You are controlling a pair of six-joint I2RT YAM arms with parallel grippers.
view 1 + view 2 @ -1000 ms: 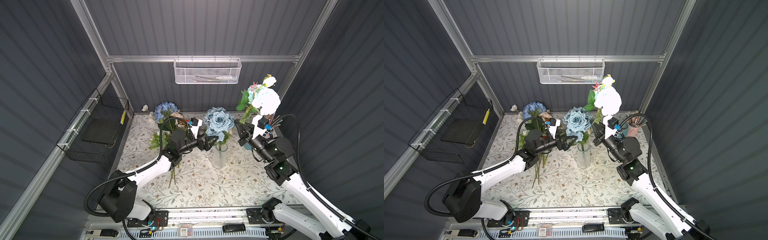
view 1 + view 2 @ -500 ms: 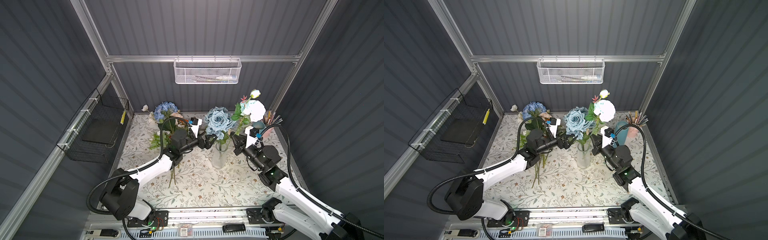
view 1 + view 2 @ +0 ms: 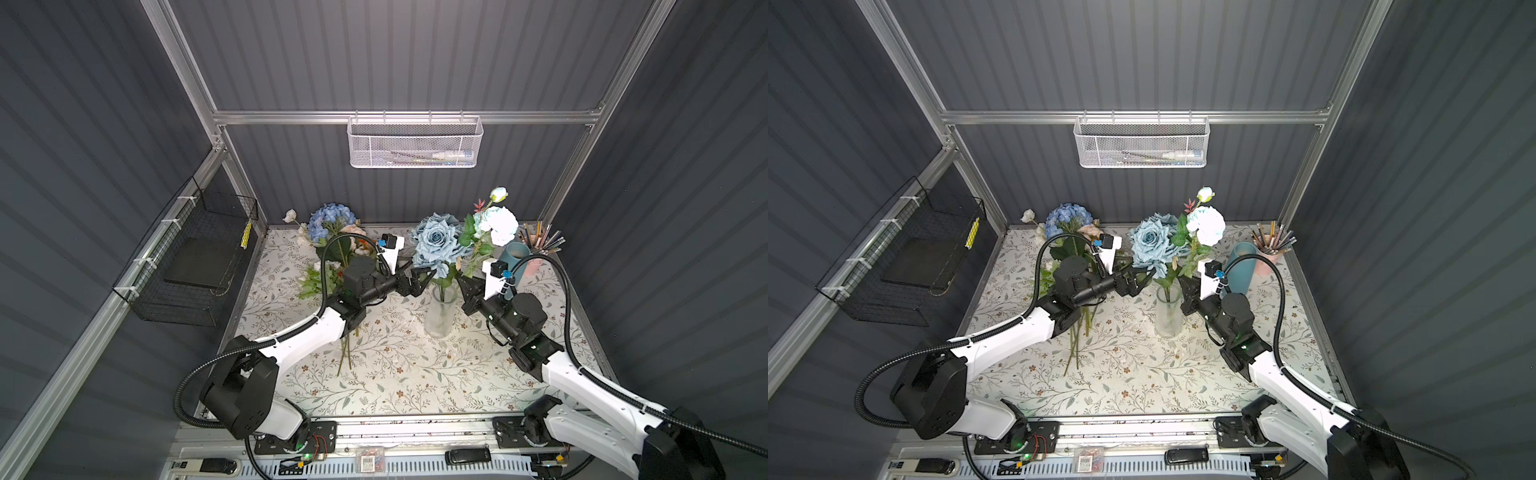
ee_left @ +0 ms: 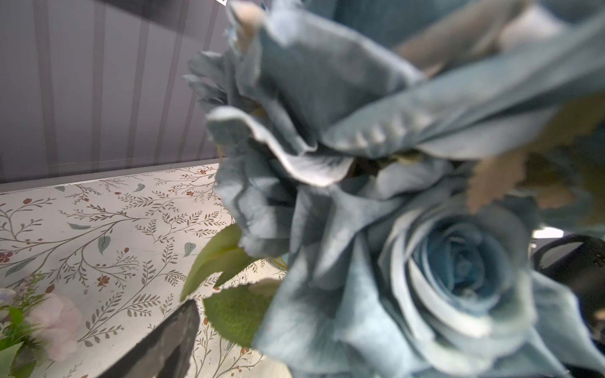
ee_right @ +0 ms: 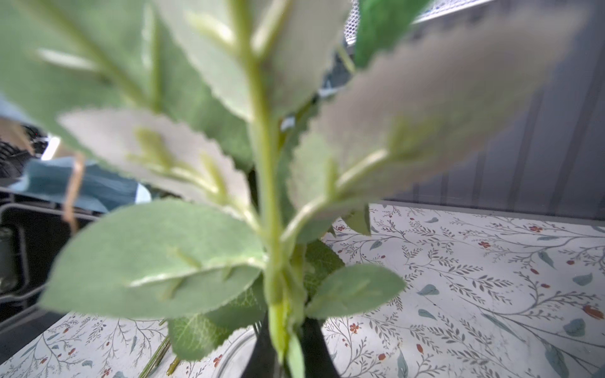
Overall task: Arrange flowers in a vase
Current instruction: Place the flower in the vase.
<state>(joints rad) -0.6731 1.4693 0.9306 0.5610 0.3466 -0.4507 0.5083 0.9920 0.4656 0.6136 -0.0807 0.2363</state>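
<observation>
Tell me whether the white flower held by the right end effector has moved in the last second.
Yes. The white flower, gripped by the right end effector, has dropped away from the mesh basket and shifted toward the glass vase.

The right gripper (image 3: 464, 282), clamped on the white bunch (image 3: 502, 219), has come down and inward from high up. The vase (image 3: 439, 316) mouth now lies just beside its fingertips, and the blooms above it now stand beside the roses (image 3: 436, 243).
</observation>
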